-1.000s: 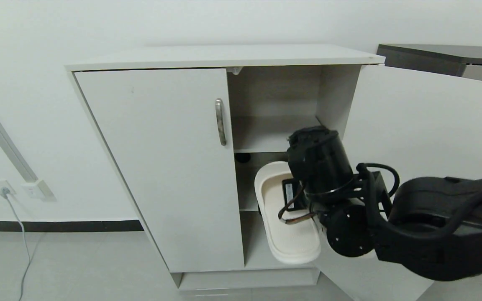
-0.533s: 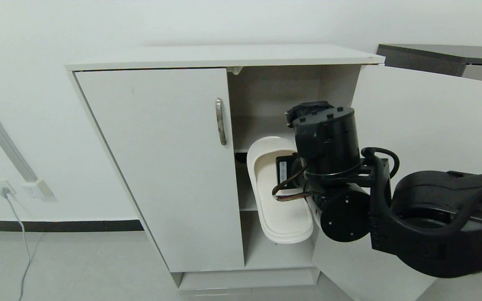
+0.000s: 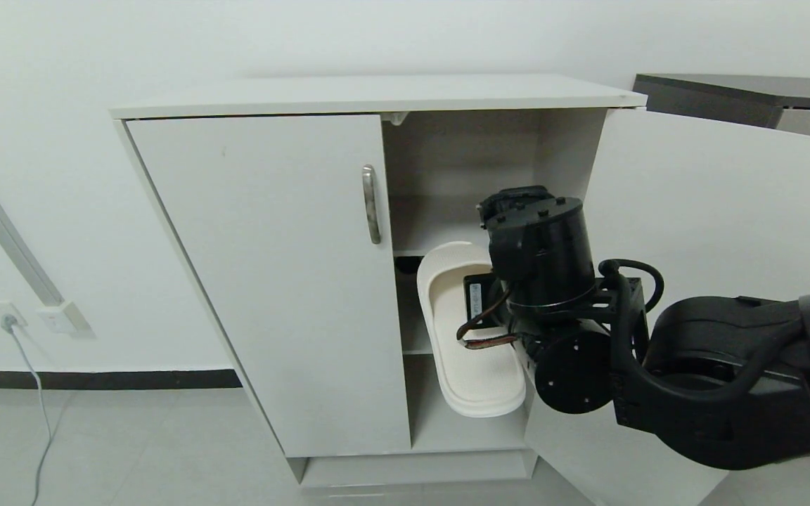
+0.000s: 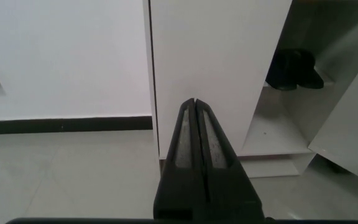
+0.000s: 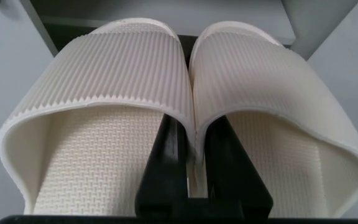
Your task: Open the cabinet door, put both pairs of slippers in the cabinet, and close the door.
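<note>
The white cabinet (image 3: 271,281) has its left door closed and its right door (image 3: 700,211) swung wide open. A pair of white ribbed slippers (image 3: 472,344) is held side by side in front of the open middle shelf, toes upward. In the right wrist view my right gripper (image 5: 191,162) is shut on the two slippers' touching inner walls, one slipper (image 5: 104,81) on each side (image 5: 272,81). A dark pair of footwear (image 4: 294,67) stands on a shelf inside. My left gripper (image 4: 195,134) is shut on nothing, low before the closed door (image 4: 216,62).
A metal handle (image 3: 371,204) runs down the closed door's edge. A wall socket with a cable (image 3: 5,322) is at the far left. A dark-topped unit (image 3: 749,95) stands behind the open door. Grey floor tiles lie in front.
My right arm lifted the white slippers up and toward the cabinet opening, then dipped them slightly. The left gripper's earlier state is not shown.
</note>
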Available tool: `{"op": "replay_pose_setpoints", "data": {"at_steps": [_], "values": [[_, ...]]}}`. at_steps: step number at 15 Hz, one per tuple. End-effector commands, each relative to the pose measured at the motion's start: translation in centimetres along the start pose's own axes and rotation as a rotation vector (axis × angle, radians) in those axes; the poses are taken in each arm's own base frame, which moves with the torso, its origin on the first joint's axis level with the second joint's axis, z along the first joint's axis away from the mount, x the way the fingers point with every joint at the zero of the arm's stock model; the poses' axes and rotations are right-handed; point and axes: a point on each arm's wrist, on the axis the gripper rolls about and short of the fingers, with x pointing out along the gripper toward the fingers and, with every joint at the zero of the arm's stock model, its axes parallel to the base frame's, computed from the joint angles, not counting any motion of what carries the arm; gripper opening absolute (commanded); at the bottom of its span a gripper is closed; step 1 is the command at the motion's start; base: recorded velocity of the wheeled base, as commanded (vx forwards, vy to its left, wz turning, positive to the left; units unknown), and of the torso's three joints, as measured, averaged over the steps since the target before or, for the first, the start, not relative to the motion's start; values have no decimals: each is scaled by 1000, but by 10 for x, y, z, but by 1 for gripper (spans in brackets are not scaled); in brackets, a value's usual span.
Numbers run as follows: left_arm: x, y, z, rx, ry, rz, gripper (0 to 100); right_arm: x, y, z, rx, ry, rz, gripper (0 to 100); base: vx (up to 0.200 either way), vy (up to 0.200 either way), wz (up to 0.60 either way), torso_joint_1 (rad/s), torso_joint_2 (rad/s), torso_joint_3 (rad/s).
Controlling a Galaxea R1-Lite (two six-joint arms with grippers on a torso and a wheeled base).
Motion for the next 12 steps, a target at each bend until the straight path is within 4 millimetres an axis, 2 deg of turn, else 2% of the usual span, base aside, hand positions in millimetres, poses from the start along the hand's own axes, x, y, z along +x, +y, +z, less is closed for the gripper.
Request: {"op": "replay_pose_setpoints", "data": {"at_steps": [1,12], "values": [[0,0,0,1,0,1,0,0,0,0,-2,0,0,0,200,0,0,12,2,7],[0,0,0,-1,0,-1,0,4,3,-2,-6,1,-2,0,200,0,0,4,2,4]]}}
